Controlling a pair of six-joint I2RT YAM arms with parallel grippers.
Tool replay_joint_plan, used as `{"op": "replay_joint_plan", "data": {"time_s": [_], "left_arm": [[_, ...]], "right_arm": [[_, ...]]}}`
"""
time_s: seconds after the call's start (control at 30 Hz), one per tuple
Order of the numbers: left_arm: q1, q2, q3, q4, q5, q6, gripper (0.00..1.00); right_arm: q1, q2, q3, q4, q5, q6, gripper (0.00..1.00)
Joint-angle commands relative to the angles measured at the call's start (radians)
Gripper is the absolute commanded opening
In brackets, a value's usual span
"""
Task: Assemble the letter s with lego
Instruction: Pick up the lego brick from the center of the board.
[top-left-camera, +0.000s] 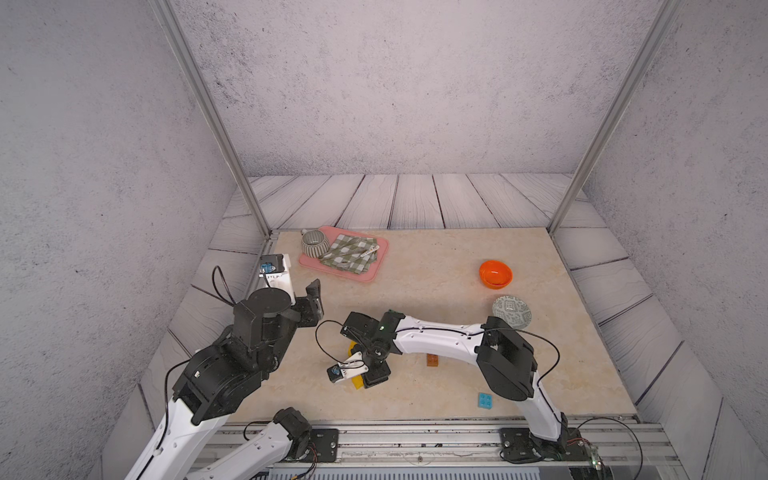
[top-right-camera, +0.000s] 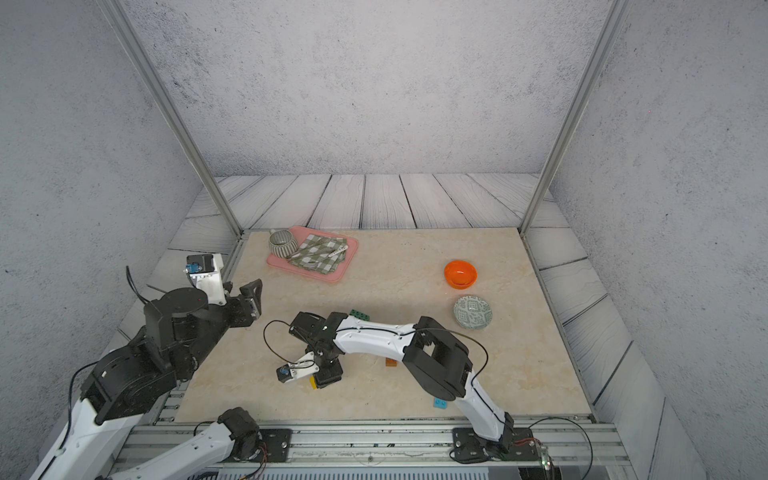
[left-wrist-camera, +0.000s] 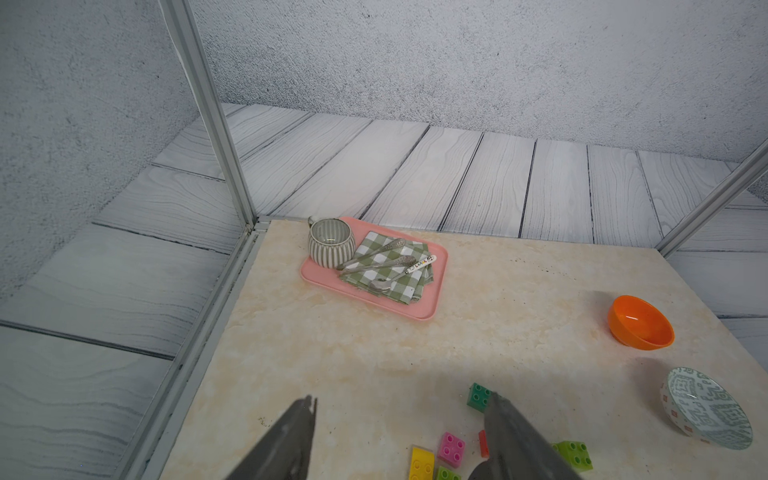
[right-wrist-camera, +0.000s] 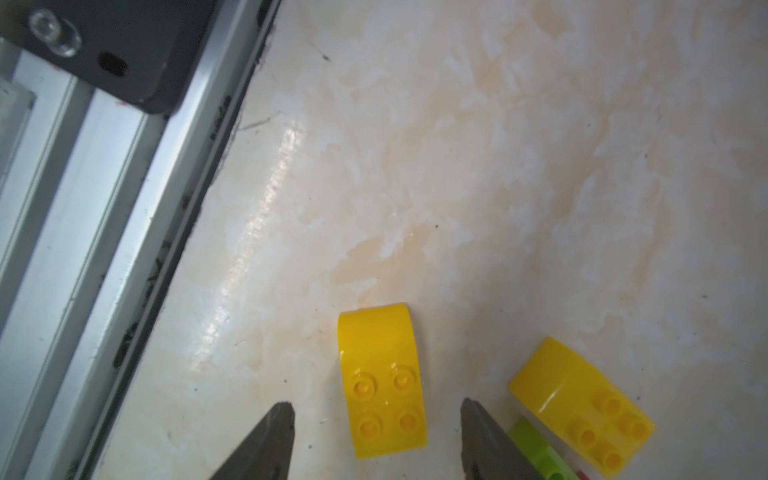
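In the right wrist view my right gripper (right-wrist-camera: 376, 403) stands open low over the table, one finger on each side of a yellow lego brick (right-wrist-camera: 382, 382), with a gap on both sides. A second yellow brick (right-wrist-camera: 582, 411) and a lime brick (right-wrist-camera: 536, 449) lie just beside it. My left gripper (left-wrist-camera: 402, 397) hangs open above the table with nothing between its fingers. Below it lie dark green (left-wrist-camera: 478, 397), pink (left-wrist-camera: 451, 449), yellow (left-wrist-camera: 422, 463), red (left-wrist-camera: 483, 442) and lime (left-wrist-camera: 575, 453) bricks. In a top view a brown brick (top-left-camera: 433, 360) and a blue brick (top-left-camera: 484, 401) lie apart, and the right arm hides most of the cluster.
A pink tray (top-left-camera: 374, 272) at the back left carries a striped cup (top-left-camera: 314, 243), a checked cloth and cutlery. An orange bowl (top-left-camera: 495, 274) and a patterned bowl (top-left-camera: 512, 311) stand at the right. A metal rail (top-left-camera: 415, 440) runs along the front edge.
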Motion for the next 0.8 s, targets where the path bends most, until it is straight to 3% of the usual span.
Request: {"op": "replay_joint_plan", "data": {"time_s": [0.0, 0.3, 0.43, 0.6, 0.77], "left_arm": [[0.01, 0.008, -0.01, 0.024, -0.01, 0.016, 0.69], [0.01, 0.015, -0.015, 0.023, -0.003, 0.016, 0.69], [0.01, 0.013, -0.014, 0.021, -0.006, 0.015, 0.69], [0.01, 0.011, -0.011, 0.018, -0.008, 0.016, 0.69], [0.01, 0.019, -0.011, 0.02, 0.006, 0.014, 0.69]], "right_arm": [[-0.006, 0.045, 0.042, -0.036, -0.033, -0.01, 0.67], [-0.009, 0.098, 0.05, -0.037, -0.044, 0.007, 0.62], [-0.018, 0.097, 0.048, -0.028, -0.044, 0.018, 0.51], [-0.032, 0.03, 0.015, -0.02, -0.03, 0.035, 0.28], [-0.061, -0.157, -0.074, -0.093, 0.021, 0.076, 0.22]]}}
